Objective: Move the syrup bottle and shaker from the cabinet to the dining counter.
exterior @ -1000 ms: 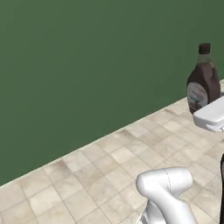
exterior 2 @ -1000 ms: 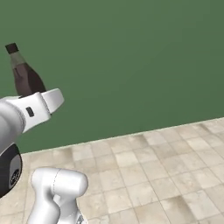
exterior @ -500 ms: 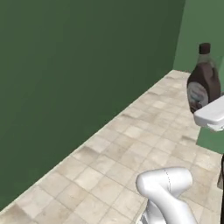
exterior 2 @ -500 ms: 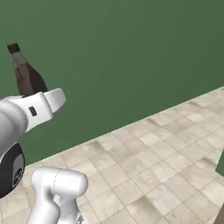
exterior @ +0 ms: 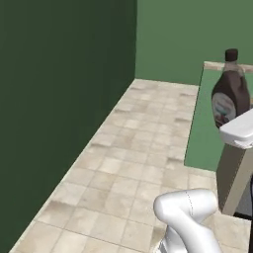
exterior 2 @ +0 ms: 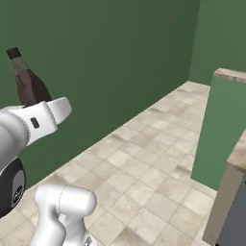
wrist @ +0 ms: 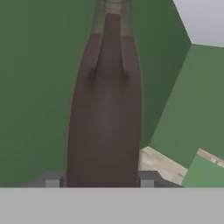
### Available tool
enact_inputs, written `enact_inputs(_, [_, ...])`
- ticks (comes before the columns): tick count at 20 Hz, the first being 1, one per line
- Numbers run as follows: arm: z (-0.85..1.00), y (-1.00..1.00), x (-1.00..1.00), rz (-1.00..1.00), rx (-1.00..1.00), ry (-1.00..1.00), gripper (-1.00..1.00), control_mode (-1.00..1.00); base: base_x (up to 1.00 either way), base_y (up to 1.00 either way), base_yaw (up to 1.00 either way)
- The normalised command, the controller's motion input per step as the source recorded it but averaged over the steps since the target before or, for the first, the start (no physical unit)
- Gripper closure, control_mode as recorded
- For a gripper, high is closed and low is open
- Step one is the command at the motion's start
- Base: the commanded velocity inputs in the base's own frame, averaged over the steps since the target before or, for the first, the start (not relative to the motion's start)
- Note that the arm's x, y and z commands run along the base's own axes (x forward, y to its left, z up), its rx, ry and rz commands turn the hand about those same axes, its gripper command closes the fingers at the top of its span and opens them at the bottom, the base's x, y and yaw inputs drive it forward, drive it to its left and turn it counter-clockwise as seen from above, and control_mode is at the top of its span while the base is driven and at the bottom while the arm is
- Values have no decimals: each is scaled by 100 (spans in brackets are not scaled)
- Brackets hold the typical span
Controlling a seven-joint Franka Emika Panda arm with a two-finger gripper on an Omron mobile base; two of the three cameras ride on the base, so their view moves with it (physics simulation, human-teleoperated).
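The syrup bottle [exterior: 229, 93], dark brown with a dark cap and a white label, stands upright in the air above the robot's white hand [exterior: 239, 130]. In the right base view the syrup bottle [exterior 2: 29, 84] rises at the upper left above the hand [exterior 2: 44, 117]. In the hand view my gripper [wrist: 99, 180] is shut on the syrup bottle [wrist: 106, 113], one fingertip on each side of its base. The shaker and the cabinet are out of view.
Dark green walls meet at a room corner [exterior: 136, 44] over a beige tiled floor [exterior: 133, 163]. A counter end with a green side panel [exterior 2: 218, 129] and a tan top edge [exterior 2: 229, 74] stands at the right; I cannot tell whether it is the dining counter.
The whole picture has shifted as the base turned: the room corner and the green-sided counter have come into view. The syrup bottle stays held in the gripper.
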Motion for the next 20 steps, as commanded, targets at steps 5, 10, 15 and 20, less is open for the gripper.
enact_inputs(5, [0,0,0,0,0,0,100,100,100,42,-48])
enact_inputs(10, [0,0,0,0,0,0,100,100,95,78,-47])
enact_inputs(15, [0,0,0,0,0,0,100,100,87,84,-47])
enact_inputs(20, [0,0,0,0,0,0,100,100,92,87,-49])
